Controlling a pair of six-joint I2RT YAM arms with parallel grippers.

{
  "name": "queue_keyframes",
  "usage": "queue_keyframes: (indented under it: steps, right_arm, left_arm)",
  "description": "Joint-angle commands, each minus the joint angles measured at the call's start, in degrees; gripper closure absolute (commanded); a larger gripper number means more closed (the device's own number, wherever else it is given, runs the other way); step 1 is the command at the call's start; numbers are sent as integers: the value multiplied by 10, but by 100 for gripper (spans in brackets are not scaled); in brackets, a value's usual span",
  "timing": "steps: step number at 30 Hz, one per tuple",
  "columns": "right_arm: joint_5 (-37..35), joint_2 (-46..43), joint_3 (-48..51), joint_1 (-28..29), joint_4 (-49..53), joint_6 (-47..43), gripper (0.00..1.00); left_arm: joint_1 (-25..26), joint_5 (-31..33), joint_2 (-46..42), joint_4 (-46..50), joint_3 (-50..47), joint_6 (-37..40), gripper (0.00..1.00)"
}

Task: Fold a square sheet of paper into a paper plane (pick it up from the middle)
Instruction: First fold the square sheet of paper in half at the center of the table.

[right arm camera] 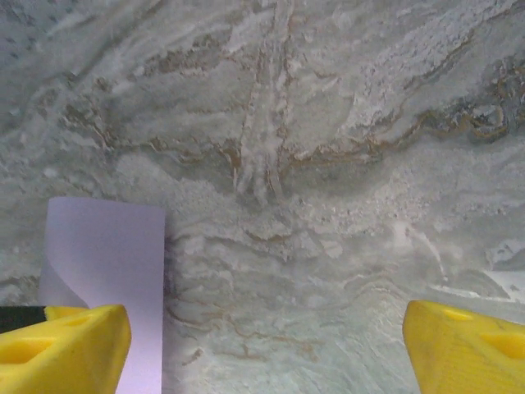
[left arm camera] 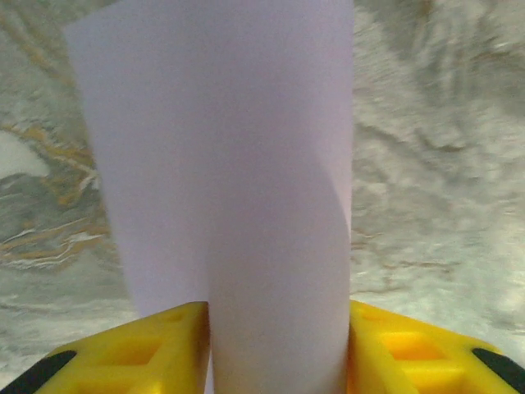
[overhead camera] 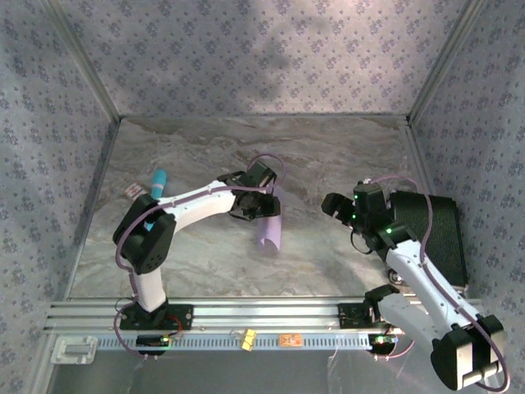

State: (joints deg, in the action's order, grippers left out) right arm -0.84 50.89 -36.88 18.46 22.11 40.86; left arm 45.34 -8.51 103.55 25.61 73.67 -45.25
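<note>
Lavender square sheet of paper (overhead camera: 269,227): plain, matte, unmarked. Bent over on itself into a loose rounded curl, no sharp crease. Its middle is pinched betw. the yellow fingers (left arm camera: 139,349) of my left gripper (left arm camera: 279,353). The rest sticks out past the tips, approx. mid-workspace, its back layer wider than the front.

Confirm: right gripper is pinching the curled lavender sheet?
Wrong arm. The left gripper is pinching the curled square sheet of paper; the left wrist view shows it clamped between its jaws. The right gripper stands open, holding nothing.
</note>
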Motion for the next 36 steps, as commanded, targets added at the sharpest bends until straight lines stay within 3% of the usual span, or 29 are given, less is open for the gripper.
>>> queue_keyframes:
  steps: [1, 6, 15, 25, 36]
  right_arm:
    - [58, -4, 14, -18, -37, -21, 6]
    - [193, 22, 24, -46, -83, -27, 11]
    - [279, 68, 35, -44, -141, -11, 16]
    - [328, 138, 19, -28, -166, 14, 30]
    - [293, 174, 19, 9, -173, 17, 31]
  left_arm:
    - [-15, -78, -37, -65, -24, -24, 57]
    - [-31, -136, -59, -149, -77, -66, 56]
    - [-35, -188, -50, -273, -151, -131, 56]
    - [-35, -151, -26, -307, -209, -135, 55]
    - [-33, -87, -18, -237, -193, -84, 49]
